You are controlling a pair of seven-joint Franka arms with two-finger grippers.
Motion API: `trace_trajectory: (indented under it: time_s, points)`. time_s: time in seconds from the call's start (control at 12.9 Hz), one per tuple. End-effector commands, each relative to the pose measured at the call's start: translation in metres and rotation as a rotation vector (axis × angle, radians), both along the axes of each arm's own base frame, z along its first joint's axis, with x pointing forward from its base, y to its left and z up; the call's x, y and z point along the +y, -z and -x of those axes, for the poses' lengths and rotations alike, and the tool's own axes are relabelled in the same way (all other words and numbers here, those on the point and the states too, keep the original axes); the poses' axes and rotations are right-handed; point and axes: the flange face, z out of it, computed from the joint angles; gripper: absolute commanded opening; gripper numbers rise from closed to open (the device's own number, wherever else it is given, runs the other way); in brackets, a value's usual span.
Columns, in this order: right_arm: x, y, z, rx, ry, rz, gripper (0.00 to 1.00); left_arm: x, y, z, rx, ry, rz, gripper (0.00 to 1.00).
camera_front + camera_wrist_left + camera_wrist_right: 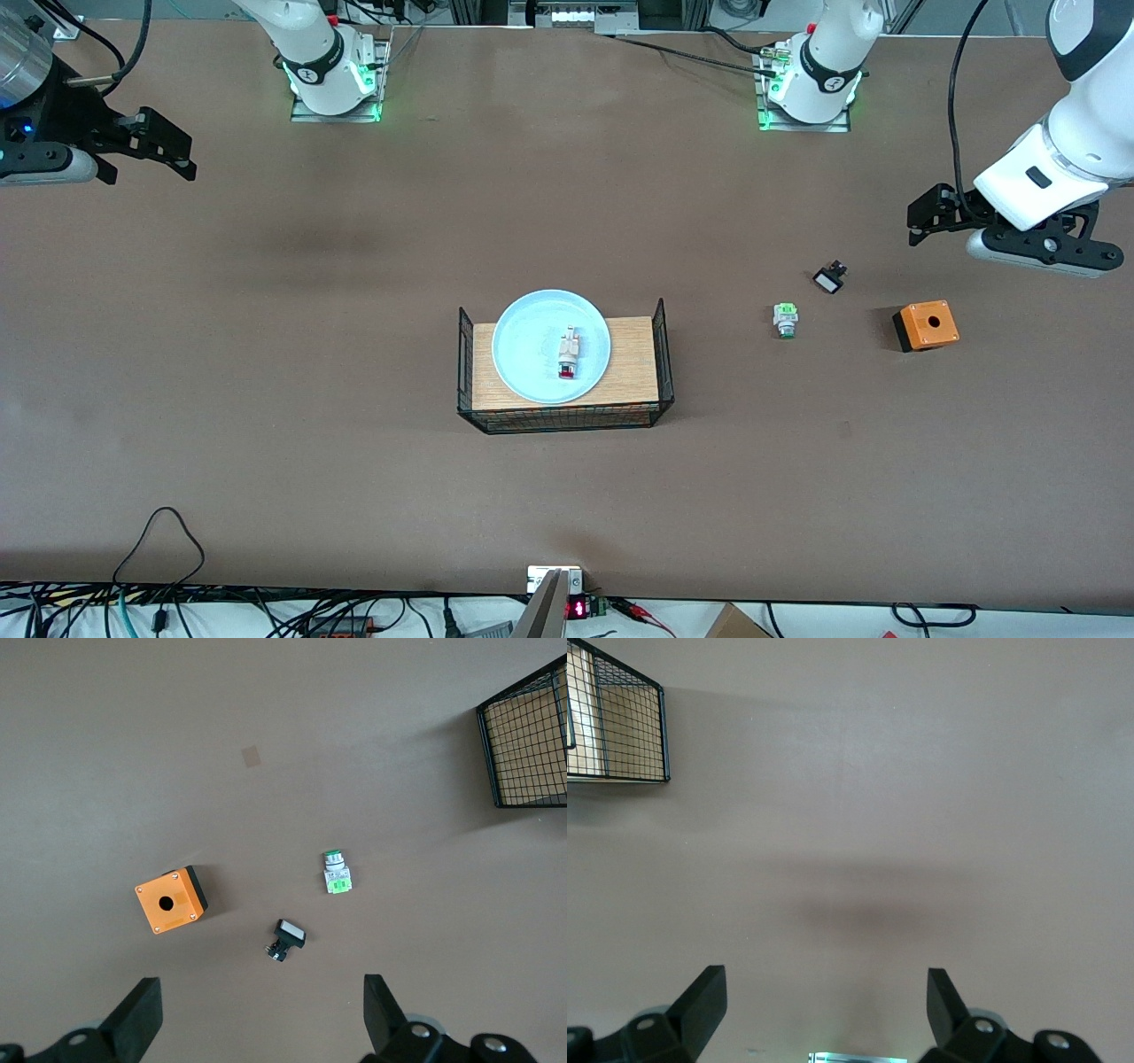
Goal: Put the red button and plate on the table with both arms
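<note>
The red button (569,354) lies on its side on the pale blue plate (532,337). The plate rests on a small wooden board (633,363) framed by black wire mesh, in the middle of the brown table (266,399). My left gripper (921,215) is open and empty, up in the air over the left arm's end of the table, above bare table beside the orange box; its fingers (137,1014) show in the left wrist view. My right gripper (168,146) is open and empty over the right arm's end of the table; its fingers (700,997) show in the right wrist view.
A green-capped button (785,320), a small black switch (829,279) and an orange box with a hole (926,325) lie on the table toward the left arm's end; they also show in the left wrist view: the green-capped button (335,873), the switch (288,939) and the orange box (171,899). The mesh frame's corner (620,726) shows in the right wrist view.
</note>
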Motion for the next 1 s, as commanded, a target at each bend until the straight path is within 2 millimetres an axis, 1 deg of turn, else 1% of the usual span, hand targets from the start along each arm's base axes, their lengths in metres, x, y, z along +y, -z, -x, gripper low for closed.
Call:
trace_trajectory:
  time_s: [0.0, 0.08, 0.39, 0.54, 0.7, 0.93]
  points:
    - [-0.0029, -0.0088, 0.003, 0.0, 0.011, -0.002, 1.0, 0.0, -0.0053, -0.0037, 0.007, 0.009, 0.017, 1.0]
    - [-0.0013, -0.012, 0.0028, -0.004, -0.002, -0.003, 1.0, 0.0, -0.0053, -0.0037, 0.007, 0.009, 0.017, 1.0]
    - [-0.0014, -0.0138, 0.0025, -0.011, 0.008, -0.002, 1.0, 0.0001, -0.0049, -0.0032, 0.012, 0.006, 0.017, 1.0]
    - [0.0002, -0.013, 0.0021, -0.009, 0.007, -0.001, 1.0, 0.001, -0.0039, -0.0028, 0.016, 0.006, 0.017, 1.0]
    - [0.0025, -0.0103, 0.0019, 0.0, 0.001, 0.001, 1.0, -0.0024, -0.0053, -0.0021, 0.015, 0.009, 0.017, 1.0]
    - [0.0033, -0.008, 0.0011, 0.004, -0.002, 0.003, 1.0, -0.0007, -0.0035, -0.0021, 0.021, 0.009, 0.016, 1.0]
